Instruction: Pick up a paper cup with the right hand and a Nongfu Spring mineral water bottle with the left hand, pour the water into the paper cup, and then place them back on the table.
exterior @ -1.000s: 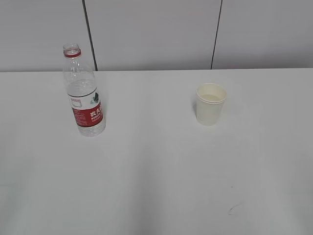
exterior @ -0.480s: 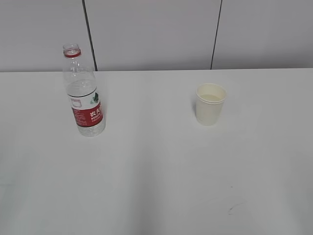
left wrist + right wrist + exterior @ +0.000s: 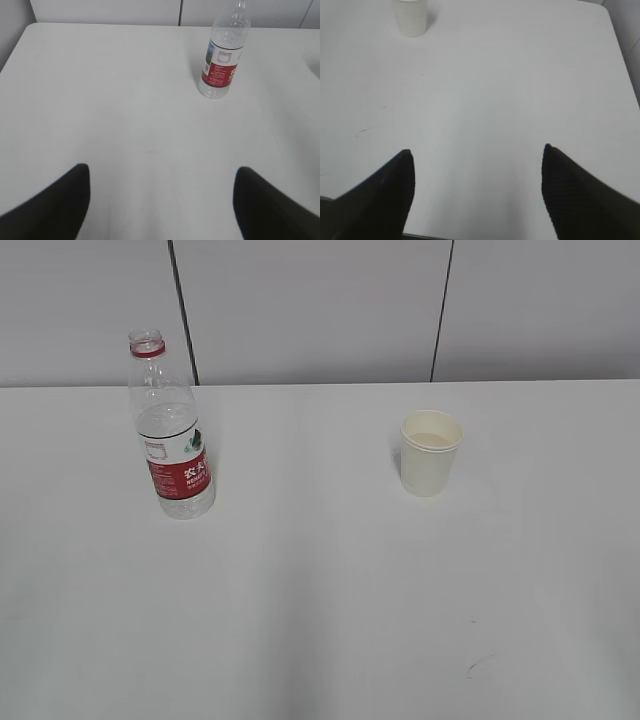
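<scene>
**Both arms wait at the near edge; nothing is grasped**

The Nongfu Spring mineral water bottle (image 3: 170,430) stands upright and uncapped toward the far left of the table (image 3: 320,620). The paper cup (image 3: 431,453) stands toward the far right, well apart from it. The left hand (image 3: 160,200) and the right hand (image 3: 477,190) each hold their fingers spread and empty, well back from both things.

Whether pouring is done or still ahead cannot be told for sure, though the cup seems to hold some water. If the reach is next, each arm must travel forward and bracket its own thing.

The exterior view shows bottle and cup together but no arm. Each wrist view shows its own fingertips and target; the right one also catches the dark scuff mark (image 3: 365,131).
</scene>
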Tool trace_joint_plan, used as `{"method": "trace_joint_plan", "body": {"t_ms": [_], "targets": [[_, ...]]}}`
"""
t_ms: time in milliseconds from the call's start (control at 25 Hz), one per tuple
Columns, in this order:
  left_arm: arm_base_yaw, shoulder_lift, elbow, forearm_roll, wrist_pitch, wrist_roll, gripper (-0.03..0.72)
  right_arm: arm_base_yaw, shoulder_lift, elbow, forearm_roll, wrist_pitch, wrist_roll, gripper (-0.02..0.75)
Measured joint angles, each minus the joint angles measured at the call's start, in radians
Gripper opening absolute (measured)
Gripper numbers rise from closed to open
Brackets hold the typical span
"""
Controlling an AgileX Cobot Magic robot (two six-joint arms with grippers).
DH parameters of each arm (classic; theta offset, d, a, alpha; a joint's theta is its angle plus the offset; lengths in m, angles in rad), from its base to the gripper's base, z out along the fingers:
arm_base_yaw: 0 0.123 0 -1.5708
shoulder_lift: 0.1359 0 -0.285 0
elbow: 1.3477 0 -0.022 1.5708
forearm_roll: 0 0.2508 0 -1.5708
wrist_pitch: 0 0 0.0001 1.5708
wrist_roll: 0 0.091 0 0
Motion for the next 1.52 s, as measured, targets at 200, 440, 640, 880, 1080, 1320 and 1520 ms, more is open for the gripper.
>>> {"method": "trace_joint_plan", "body": {"t_ms": [200, 440, 640, 880, 1080, 1320, 1520], "targets": [[0.016, 0.0, 0.0, 0.0, 0.0, 0.0, 0.528, -0.017, 0.0, 0.0, 0.0, 0.0, 0.0, 0.582], [0.016, 0.0, 0.0, 0.0, 0.0, 0.0, 0.528, -0.017, 0.0, 0.0, 0.009, 0.0, 0.002, 0.582], [0.016, 0.0, 0.0, 0.0, 0.0, 0.0, 0.528, -0.017, 0.0, 0.0, 0.011, 0.0, 0.002, 0.582], [0.016, 0.0, 0.0, 0.0, 0.0, 0.001, 0.528, -0.017, 0.0, 0.0, 0.011, -0.002, 0.004, 0.582], [0.016, 0.0, 0.0, 0.0, 0.0, 0.001, 0.528, -0.017, 0.0, 0.0, 0.011, -0.002, 0.004, 0.582], [0.016, 0.0, 0.0, 0.0, 0.0, 0.001, 0.528, -0.017, 0.0, 0.0, 0.011, -0.002, 0.004, 0.582], [0.016, 0.0, 0.0, 0.0, 0.0, 0.001, 0.528, -0.017, 0.0, 0.0, 0.011, -0.003, 0.004, 0.582]]}}
